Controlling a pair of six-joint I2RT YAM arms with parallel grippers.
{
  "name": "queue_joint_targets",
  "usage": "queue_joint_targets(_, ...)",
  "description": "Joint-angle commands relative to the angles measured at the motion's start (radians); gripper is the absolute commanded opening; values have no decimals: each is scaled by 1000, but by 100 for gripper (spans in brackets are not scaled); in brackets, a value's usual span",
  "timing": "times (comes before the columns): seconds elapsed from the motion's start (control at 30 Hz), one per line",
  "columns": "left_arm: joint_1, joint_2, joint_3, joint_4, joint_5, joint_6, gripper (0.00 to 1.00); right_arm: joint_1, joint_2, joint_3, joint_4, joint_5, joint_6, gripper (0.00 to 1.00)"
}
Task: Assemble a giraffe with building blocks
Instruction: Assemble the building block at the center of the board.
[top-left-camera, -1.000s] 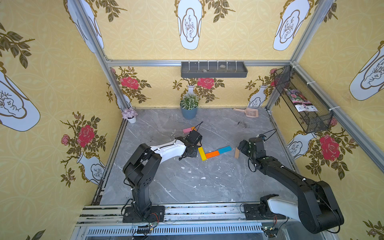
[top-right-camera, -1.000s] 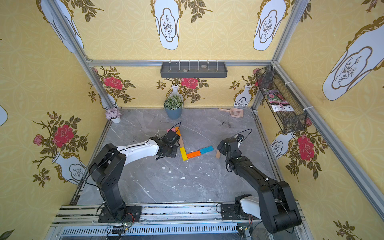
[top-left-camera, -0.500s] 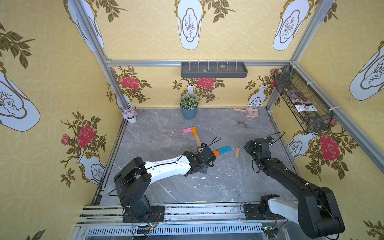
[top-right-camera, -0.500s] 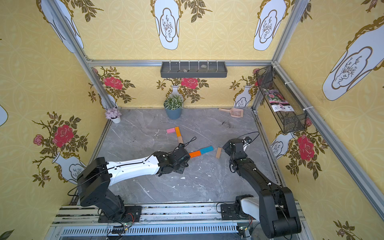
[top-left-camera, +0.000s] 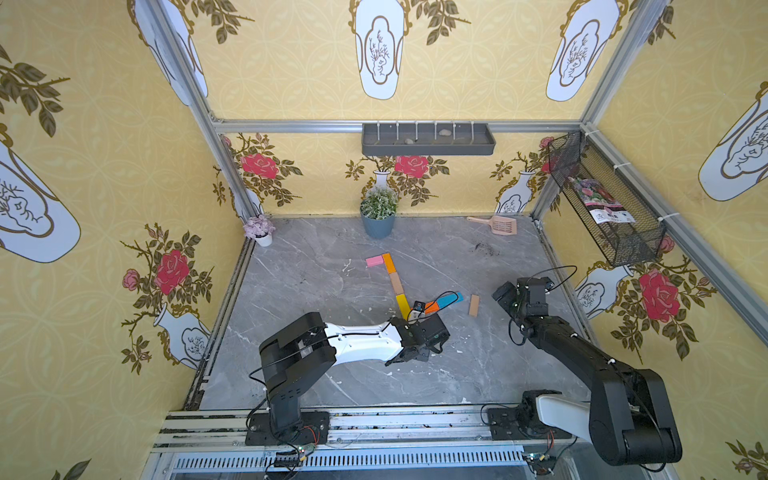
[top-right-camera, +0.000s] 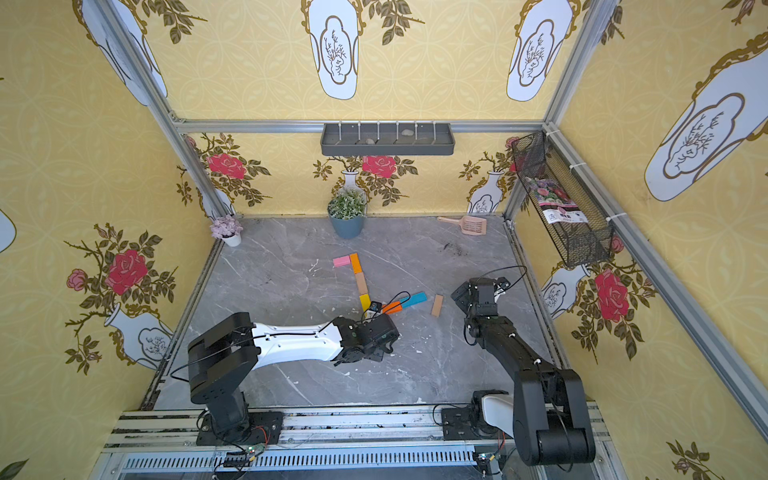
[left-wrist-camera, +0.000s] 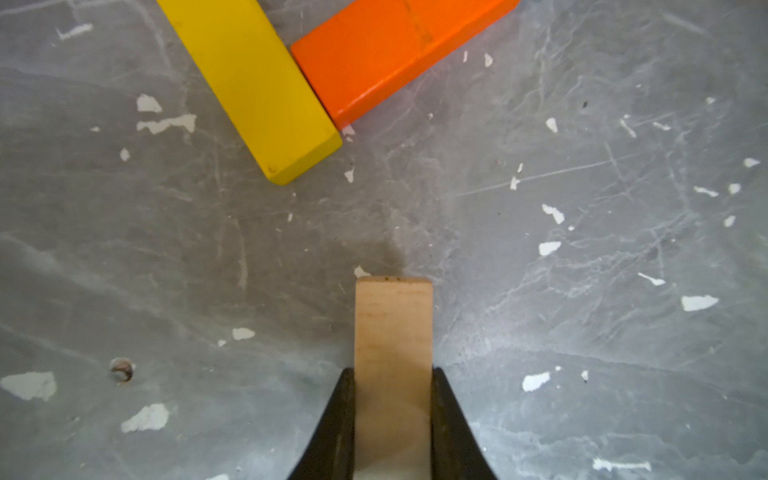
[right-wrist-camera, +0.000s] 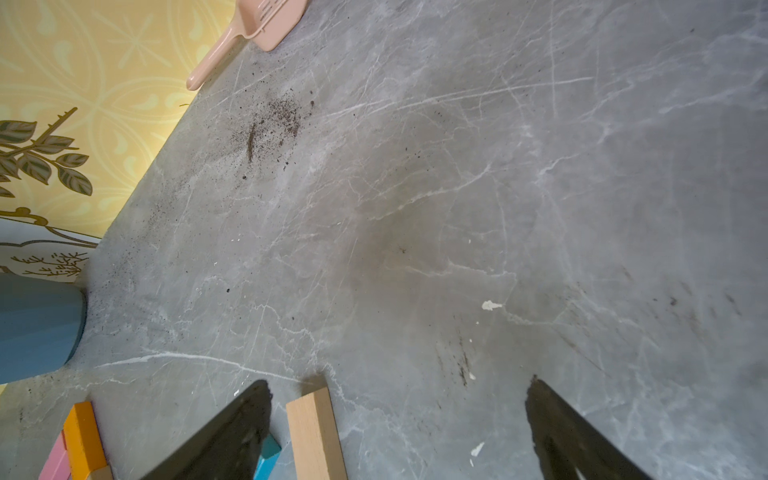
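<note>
Left jaws pinch tan block (left-wrist-camera: 392, 353); wall tray (top-left-camera: 428, 148) holds pebbles (top-left-camera: 444, 132).

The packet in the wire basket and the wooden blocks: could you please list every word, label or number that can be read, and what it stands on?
Packet in the wire basket: print on its white label, too small to read in both top views.
Yellow block, orange block, tan block: no marking in the left wrist view.
Nothing else legible.
</note>
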Motion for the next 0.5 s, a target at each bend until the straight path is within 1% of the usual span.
queue_joint_targets(0.0, 1, 13, -7, 15, -18, -20, 2, -10, 5, -4, 12, -28, 9, 95)
queue_joint_targets(0.27, 7, 96, 39, -13, -10, -11, 4, -40, 7, -8, 12, -60, 16, 95)
queue_joint_targets(0.47, 22, 101, 56, -47, -28, -42, 4, -45, 5, -12, 17, -72, 16, 95)
